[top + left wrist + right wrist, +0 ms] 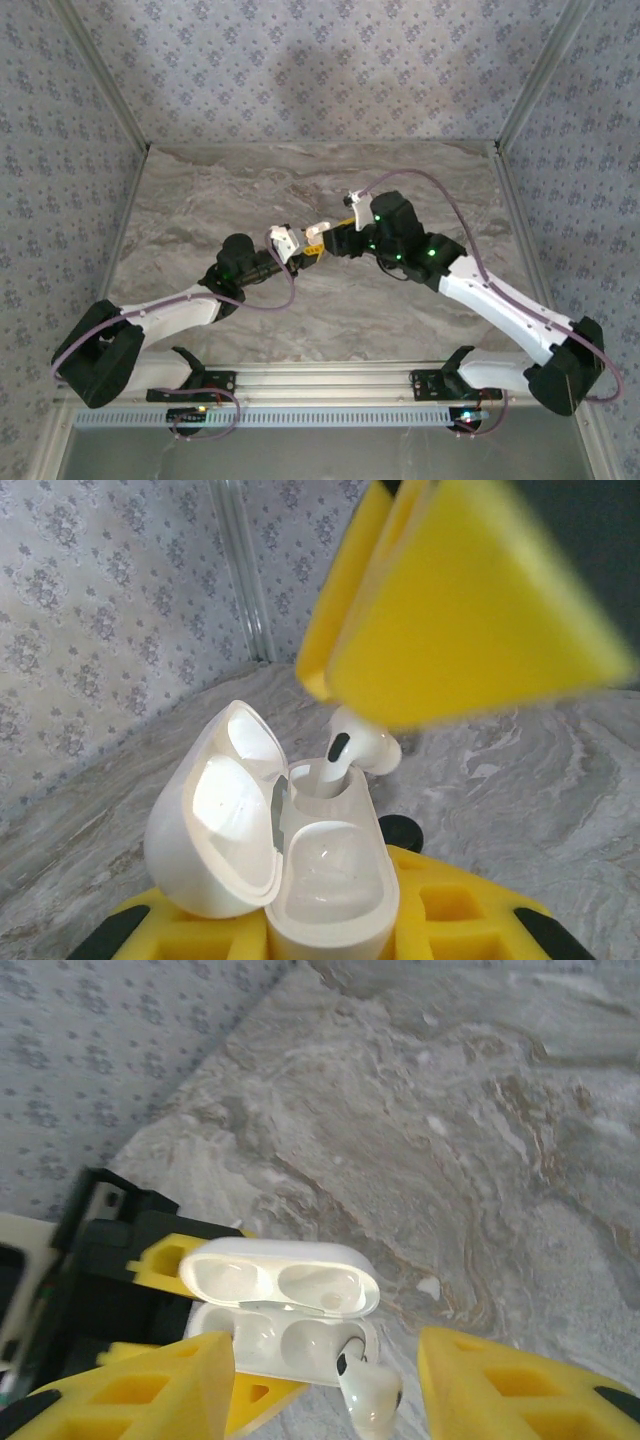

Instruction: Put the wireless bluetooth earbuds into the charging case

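Observation:
The white charging case [330, 880] is held off the table with my left gripper [325, 930] shut on its base; the yellow fingers [180, 930] press its sides. Its lid [215, 820] is swung open. One white earbud [362, 748] stands with its stem in the far socket, head sticking out; the socket beside it is bare. In the right wrist view the earbud [370, 1395] leans out of the case [290, 1335], and my right gripper [325, 1390] is open, its fingers [150, 1390] wide of it on both sides. The two grippers, left [298, 255] and right [322, 232], meet mid-table.
The marble tabletop [480, 1110] beyond the case is bare. Patterned walls [300, 70] close in the back and sides, with metal rails [540, 70] at the corners.

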Robot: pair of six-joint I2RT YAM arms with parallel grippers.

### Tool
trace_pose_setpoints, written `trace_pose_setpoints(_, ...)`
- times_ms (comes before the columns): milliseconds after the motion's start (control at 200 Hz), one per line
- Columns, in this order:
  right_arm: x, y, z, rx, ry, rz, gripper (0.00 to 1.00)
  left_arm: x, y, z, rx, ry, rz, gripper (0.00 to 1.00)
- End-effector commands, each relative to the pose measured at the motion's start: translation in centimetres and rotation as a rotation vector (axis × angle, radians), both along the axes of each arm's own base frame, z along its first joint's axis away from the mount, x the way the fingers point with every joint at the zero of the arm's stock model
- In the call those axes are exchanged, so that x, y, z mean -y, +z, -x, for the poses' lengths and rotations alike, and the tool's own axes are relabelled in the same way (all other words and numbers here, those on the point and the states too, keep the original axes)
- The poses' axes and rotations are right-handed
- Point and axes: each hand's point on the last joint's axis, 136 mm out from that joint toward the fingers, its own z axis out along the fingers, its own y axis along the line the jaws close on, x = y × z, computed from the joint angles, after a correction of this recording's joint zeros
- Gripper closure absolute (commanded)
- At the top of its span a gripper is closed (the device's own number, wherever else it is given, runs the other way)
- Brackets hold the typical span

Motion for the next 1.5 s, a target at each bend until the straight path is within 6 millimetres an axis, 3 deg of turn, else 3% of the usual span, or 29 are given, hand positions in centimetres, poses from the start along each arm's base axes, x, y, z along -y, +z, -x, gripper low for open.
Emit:
trace_pose_setpoints(0,0.5,2.7,1.2,0.080,0.125,-0.060,0.48,0.5,3.3,0.9,0.056,-0.057,0.072,0.88)
trace_pose_setpoints(170,2.1,2.9,1.5,0.143,0.222,-0.039,0.50,0.5,3.5,1.2,0.042,-0.080,0.094,0.88)
trace_pose_setpoints(335,3.2,1.1,1.8,0.130,0.278,0.006,0.52,0.4,3.8,1.1,0.033,-0.081,0.109,0.88)
trace_pose_setpoints(540,3.1,-1.0,2.9,0.149,0.340,0.019,0.68,0.3,4.0,0.9,0.031,-0.067,0.116,0.88)
trace_pose_setpoints(750,2.3,-2.5,3.3,0.146,0.353,0.031,0.77,0.3,4.0,0.7,0.028,-0.060,0.116,0.88)
trace_pose_setpoints(1499,0.1,-1.4,2.5,0.194,0.383,0.011,0.86,0.2,4.1,0.5,0.030,-0.054,0.110,0.88)
